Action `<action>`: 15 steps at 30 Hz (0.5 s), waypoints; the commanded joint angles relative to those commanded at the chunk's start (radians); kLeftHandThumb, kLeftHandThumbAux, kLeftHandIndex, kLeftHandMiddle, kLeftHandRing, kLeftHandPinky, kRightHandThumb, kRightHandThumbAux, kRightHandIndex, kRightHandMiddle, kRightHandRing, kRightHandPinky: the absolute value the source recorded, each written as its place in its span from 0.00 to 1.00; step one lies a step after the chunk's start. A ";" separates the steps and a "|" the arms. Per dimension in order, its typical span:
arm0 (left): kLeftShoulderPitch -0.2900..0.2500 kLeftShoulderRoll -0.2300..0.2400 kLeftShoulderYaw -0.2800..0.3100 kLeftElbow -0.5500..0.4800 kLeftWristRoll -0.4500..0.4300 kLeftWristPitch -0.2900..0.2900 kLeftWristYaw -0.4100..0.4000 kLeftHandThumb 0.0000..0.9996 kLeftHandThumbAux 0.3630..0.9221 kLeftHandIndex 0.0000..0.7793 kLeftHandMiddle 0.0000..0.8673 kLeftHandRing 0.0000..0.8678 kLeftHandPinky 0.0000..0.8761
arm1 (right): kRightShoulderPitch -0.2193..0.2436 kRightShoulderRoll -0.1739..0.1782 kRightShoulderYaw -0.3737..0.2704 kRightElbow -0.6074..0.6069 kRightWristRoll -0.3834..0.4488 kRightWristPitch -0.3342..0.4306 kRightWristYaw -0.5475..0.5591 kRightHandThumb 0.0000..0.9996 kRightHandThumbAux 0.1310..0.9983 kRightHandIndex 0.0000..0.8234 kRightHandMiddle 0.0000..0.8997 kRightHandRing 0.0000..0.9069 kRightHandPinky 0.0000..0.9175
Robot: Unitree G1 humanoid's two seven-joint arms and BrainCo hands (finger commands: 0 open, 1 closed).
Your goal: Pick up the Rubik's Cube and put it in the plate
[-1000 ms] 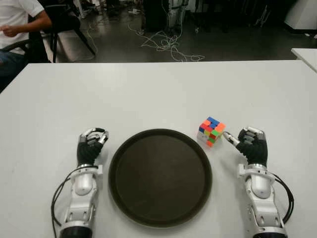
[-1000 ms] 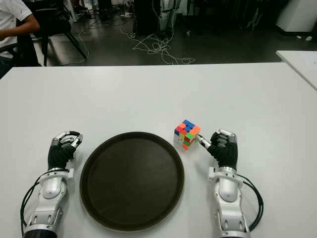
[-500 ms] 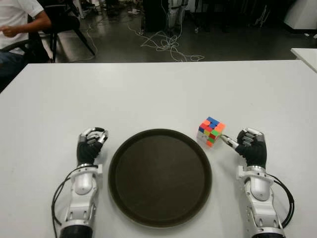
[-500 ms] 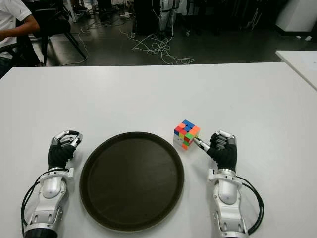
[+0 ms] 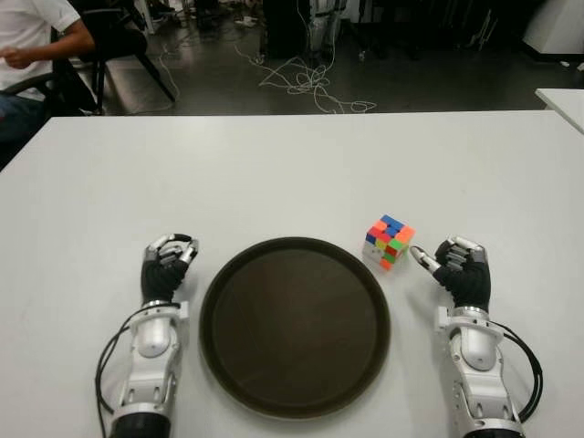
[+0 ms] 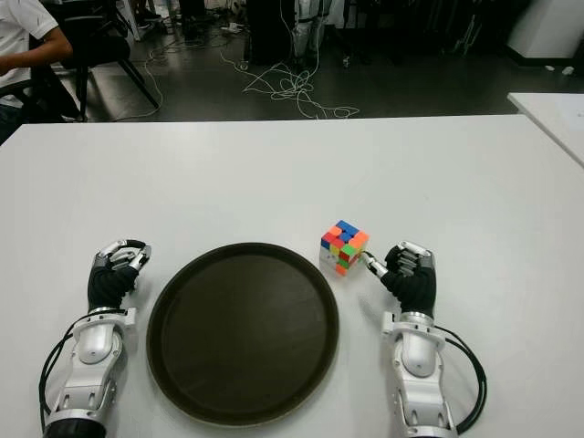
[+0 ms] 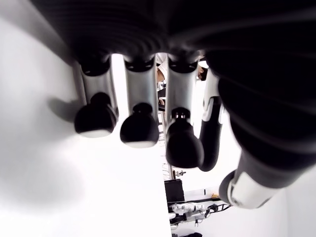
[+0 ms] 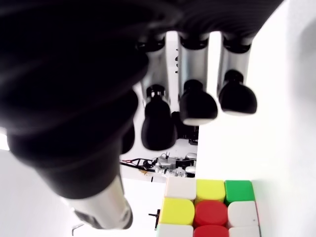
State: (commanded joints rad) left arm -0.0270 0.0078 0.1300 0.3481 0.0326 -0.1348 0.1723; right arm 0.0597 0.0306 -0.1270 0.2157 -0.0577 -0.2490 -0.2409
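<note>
The Rubik's Cube (image 5: 390, 241) stands on the white table (image 5: 274, 173), just past the far right rim of the round dark plate (image 5: 294, 328). My right hand (image 5: 456, 265) is to the right of the cube, its fingers curled with nothing in them. Its thumb (image 5: 421, 257) points at the cube and stops just short of it. The right wrist view shows the cube (image 8: 207, 210) in front of the curled fingertips (image 8: 197, 106), apart from them. My left hand (image 5: 169, 265) shows left of the plate, fingers curled on nothing.
A seated person (image 5: 32, 46) and a chair are beyond the table's far left corner. Cables (image 5: 306, 78) lie on the dark floor behind. The corner of a second white table (image 5: 566, 100) shows at the right.
My right hand has stayed in place but its thumb has shifted a little near the cube. The cube, the plate and my left hand have not moved.
</note>
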 joint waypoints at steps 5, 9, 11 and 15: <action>-0.002 0.002 0.000 0.005 0.003 -0.005 -0.002 0.72 0.60 0.57 0.94 0.96 0.94 | 0.003 0.008 0.014 -0.027 -0.037 0.010 -0.032 0.01 0.79 0.42 0.54 0.58 0.56; -0.004 0.002 0.002 0.014 0.002 -0.012 -0.001 0.72 0.60 0.57 0.95 0.96 0.94 | 0.008 -0.018 0.034 -0.029 -0.059 0.017 -0.004 0.00 0.71 0.18 0.28 0.30 0.26; -0.003 0.001 0.003 0.018 0.001 -0.018 0.000 0.72 0.60 0.57 0.95 0.96 0.95 | 0.007 -0.026 0.038 -0.021 -0.063 0.013 0.009 0.00 0.70 0.11 0.19 0.20 0.17; -0.003 -0.001 0.004 0.020 -0.001 -0.023 0.000 0.72 0.60 0.57 0.96 0.97 0.95 | 0.000 -0.036 0.036 0.008 -0.068 -0.006 0.018 0.00 0.69 0.04 0.08 0.09 0.07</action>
State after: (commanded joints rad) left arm -0.0297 0.0064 0.1341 0.3677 0.0317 -0.1578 0.1720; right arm 0.0595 -0.0051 -0.0914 0.2241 -0.1260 -0.2553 -0.2231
